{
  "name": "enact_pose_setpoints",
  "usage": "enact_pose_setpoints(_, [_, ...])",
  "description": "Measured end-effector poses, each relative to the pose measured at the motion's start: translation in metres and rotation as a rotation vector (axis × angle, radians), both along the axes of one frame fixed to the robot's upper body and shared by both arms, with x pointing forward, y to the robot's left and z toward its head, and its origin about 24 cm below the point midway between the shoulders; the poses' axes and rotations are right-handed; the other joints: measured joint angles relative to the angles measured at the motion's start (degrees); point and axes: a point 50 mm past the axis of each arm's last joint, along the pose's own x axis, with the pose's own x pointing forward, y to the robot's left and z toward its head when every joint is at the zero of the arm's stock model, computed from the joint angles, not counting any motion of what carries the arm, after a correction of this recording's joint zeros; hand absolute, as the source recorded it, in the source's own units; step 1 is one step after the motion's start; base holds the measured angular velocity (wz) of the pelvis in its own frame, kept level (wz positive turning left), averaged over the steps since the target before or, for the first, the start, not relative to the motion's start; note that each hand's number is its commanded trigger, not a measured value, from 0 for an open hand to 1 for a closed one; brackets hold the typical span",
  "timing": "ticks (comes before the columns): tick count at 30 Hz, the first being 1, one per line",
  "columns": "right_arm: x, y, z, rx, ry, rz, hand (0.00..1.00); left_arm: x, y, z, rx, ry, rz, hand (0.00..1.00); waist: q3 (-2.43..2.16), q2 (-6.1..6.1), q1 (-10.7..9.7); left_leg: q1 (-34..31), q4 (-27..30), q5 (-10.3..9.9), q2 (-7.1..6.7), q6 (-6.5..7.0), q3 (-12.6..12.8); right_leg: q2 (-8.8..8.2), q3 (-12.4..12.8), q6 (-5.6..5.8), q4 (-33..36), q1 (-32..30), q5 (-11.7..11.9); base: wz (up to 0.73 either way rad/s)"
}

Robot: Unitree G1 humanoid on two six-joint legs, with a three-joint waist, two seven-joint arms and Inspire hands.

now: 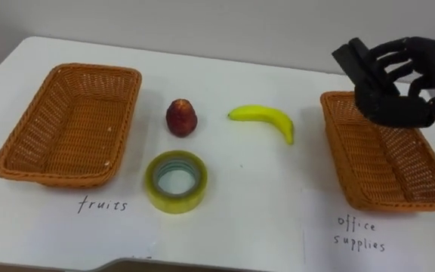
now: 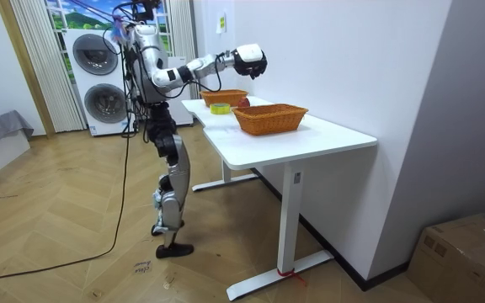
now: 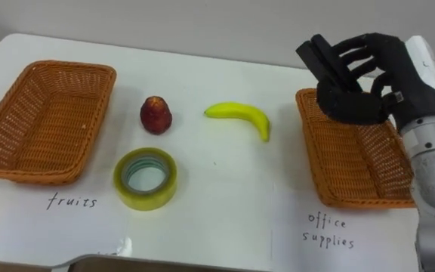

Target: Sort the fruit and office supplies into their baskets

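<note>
Left basket: woven wicker, orange-brown, with a rough, ribbed, matt weave.
Right basket: the same coarse, matt wicker.
Apple: dark red skin, smooth, with a faint sheen.
Banana: yellow peel, smooth, with a soft sheen.
Tape roll: clear yellowish plastic tape, glossy.
Worktop: white, smooth and matt.
Right hand: black, matt, plastic-looking shell.
Black block: smooth and matt; what it is made of cannot be told.
Floor: wood in a herringbone pattern, with a light sheen.
</note>
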Motion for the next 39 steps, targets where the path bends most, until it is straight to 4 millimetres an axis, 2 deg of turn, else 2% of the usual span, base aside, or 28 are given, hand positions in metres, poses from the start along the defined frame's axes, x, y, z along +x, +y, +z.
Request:
enact_pose_setpoints(2, [0.000,-0.001,-0.002,0.002,0.006,-0.004,1.00,-0.001,0.000,0.000,0.001,0.002,0.000,0.00,-0.03,-0.02,-0.7,0.1,-0.1,0.0,0.00,0.00,0.0,-0.01,0.0,0.00,0.0,0.0,0.0,0.00])
enact_pose_setpoints(7, [0.000,-0.005,-0.006,0.008,0.021,-0.024,1.00,-0.003,0.000,0.000,0.003,0.007,0.002,0.00,-0.15,-0.16,-1.0,-0.1,-0.3,0.0,0.00,0.03,0.7,0.02,0.7,0.07,0.3,-0.6,0.1,-0.06])
enact_pose_setpoints(11, [-0.005,-0.010,-0.018,0.014,0.056,-0.059,1.00,-0.004,0.002,0.001,0.022,0.010,0.005,0.00,-0.38,-0.36,-1.0,-0.1,-0.2,0.0,-0.01,0.03,0.8,0.00,0.8,0.09,0.2,-0.6,0.1,0.00])
enact_pose_setpoints(18, [-0.009,-0.019,-0.029,0.026,0.102,-0.095,1.00,-0.004,0.002,0.001,0.025,0.009,0.008,0.00,-0.52,0.32,-1.2,0.1,-0.2,0.0,0.08,0.02,1.1,-0.15,0.7,0.11,1.1,-1.2,0.1,0.00])
enact_pose_setpoints(27, [-0.010,-0.025,-0.037,0.105,0.120,-0.110,1.00,-0.005,0.003,0.001,0.028,0.011,0.005,0.00,-0.37,-0.23,-1.7,0.0,-0.3,-0.1,0.05,0.18,1.5,-0.24,0.9,0.12,1.1,-1.5,0.1,-0.02])
enact_pose_setpoints(35, [-0.010,-0.026,-0.038,0.105,0.121,-0.118,1.00,-0.004,0.005,0.002,0.032,0.009,0.002,0.00,-0.48,-0.40,-2.5,0.0,-0.2,-0.1,0.04,0.18,1.5,-0.25,0.4,0.11,1.0,-1.5,0.1,0.00])
enact_pose_setpoints(39, [-0.010,-0.026,-0.041,0.103,0.140,-0.111,1.00,-0.004,0.005,0.002,0.030,0.011,0.002,0.00,-0.36,-0.31,-2.5,0.0,-0.2,-0.1,0.02,0.18,1.5,-0.26,0.5,0.11,1.0,-1.6,0.1,0.00])
